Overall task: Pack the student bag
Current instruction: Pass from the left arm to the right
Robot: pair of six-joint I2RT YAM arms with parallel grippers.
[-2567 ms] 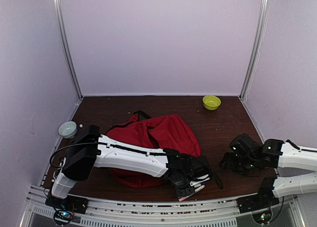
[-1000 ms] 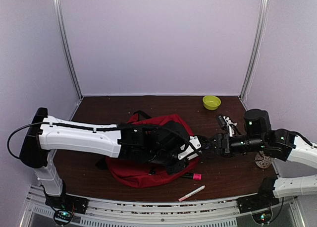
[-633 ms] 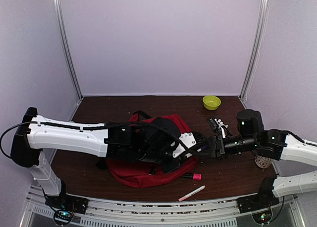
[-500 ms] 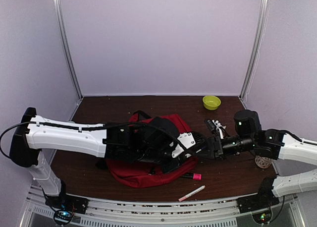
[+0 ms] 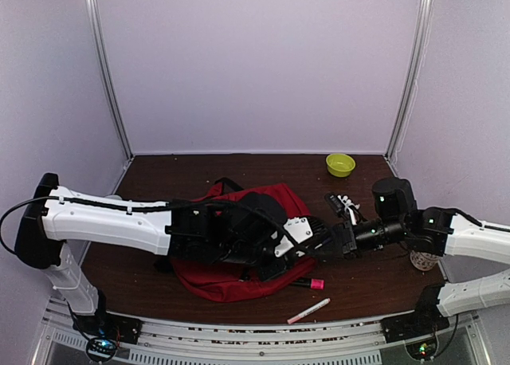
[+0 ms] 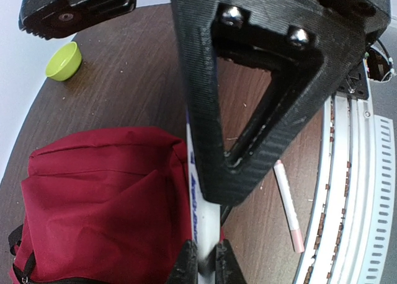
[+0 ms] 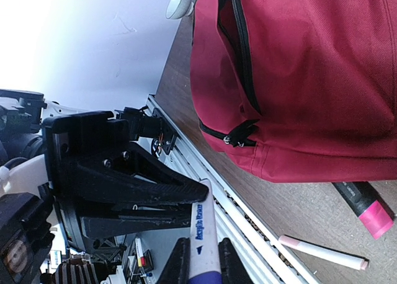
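Handover of a white acrylic marker (image 7: 201,225) above the table (image 5: 199,170), right of centre. The left gripper (image 6: 205,268) is clamped on one end. The right gripper (image 7: 203,262) appears closed on the other end, with the two sets of fingertips almost meeting. The student bag (image 5: 275,198), dark red, lies mid-table under the left arm, its visible zip partly open. For a clean transfer, the left jaws should release only once the right grip is firm, then back off along the marker's axis without twisting. A pink-capped marker (image 5: 312,284) and a white pen (image 5: 308,310) lie between the bag and the near edge
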